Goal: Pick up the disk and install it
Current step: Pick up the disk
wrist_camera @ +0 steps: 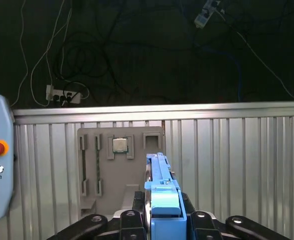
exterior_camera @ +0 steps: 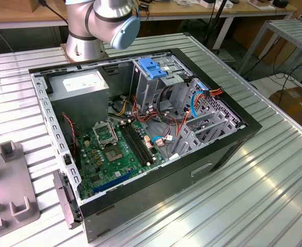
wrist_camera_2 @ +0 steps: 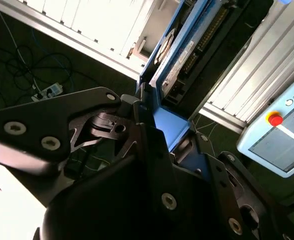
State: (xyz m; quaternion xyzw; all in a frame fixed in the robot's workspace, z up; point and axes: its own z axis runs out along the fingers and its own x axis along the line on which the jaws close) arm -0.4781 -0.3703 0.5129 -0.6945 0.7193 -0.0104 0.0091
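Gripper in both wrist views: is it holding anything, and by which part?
The gripper is shut on the disk, gripping one end of its blue carrier; the rest juts out beyond.

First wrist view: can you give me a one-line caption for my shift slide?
Gripper jaws shut on the blue-railed disk, held on edge, facing the grey fixture tray on the ribbed metal table.

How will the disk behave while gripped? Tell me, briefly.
Likely stiff: the disk juts straight out from the gripper without sagging. Probably heavy for its size, given its metal body. Its smooth blue plastic rail might slip if clamped lightly.
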